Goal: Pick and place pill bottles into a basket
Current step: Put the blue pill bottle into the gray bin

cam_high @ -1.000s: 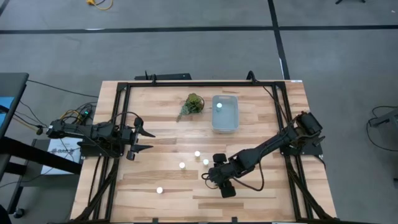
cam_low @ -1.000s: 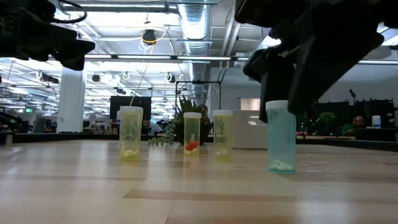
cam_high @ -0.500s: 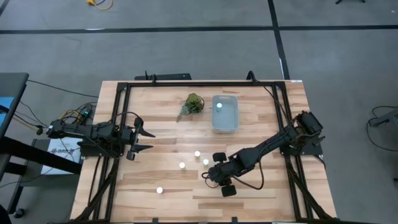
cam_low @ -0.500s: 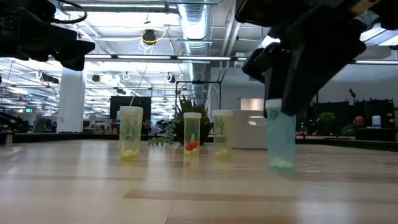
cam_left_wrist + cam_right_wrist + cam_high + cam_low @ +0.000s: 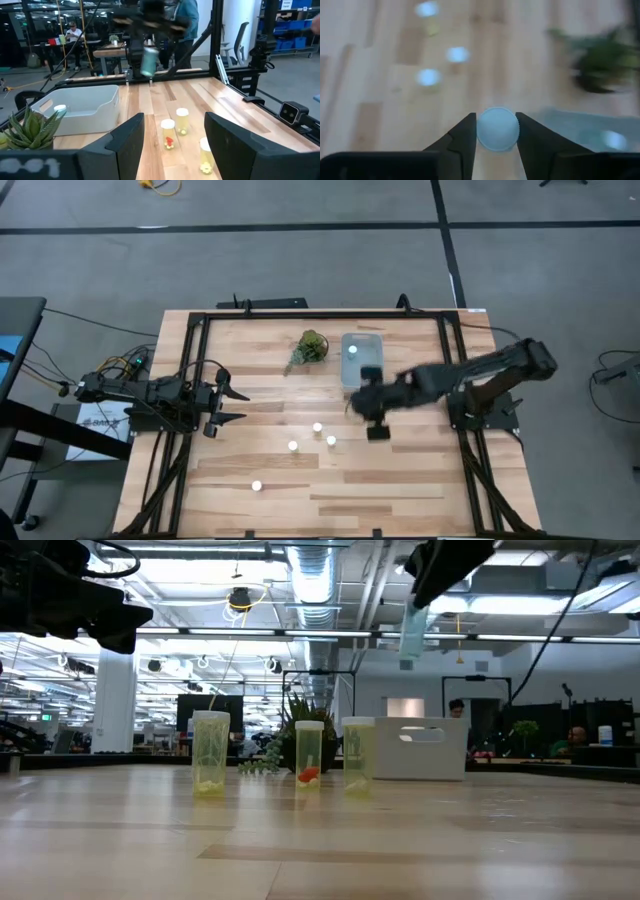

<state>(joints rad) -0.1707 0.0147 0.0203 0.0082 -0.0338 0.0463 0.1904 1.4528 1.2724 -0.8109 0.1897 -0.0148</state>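
Note:
My right gripper is high above the table beside the basket's near end, shut on a blue-green pill bottle with a white cap. The pale basket stands at the far middle with one bottle inside. Several white-capped pill bottles stand upright on the wood. Out at the table's left edge, my left gripper hangs open with nothing between its fingers. My right gripper pinches the bottle's top end, at the cap's sides, between its two fingers. The fingers come from above, pointing down. The bottle hangs below them, nearly upright and lifted well clear of the table.
A green plant sprig lies just left of the basket. A black frame runs around the table's edges. In the low view three yellowish bottles stand in front of the basket. People show in the room beyond.
My right gripper has taken hold of the blue-green bottle that stood at the near middle of the table. It has lifted the bottle clear and carried it up and toward the far edge, to the basket's near end.

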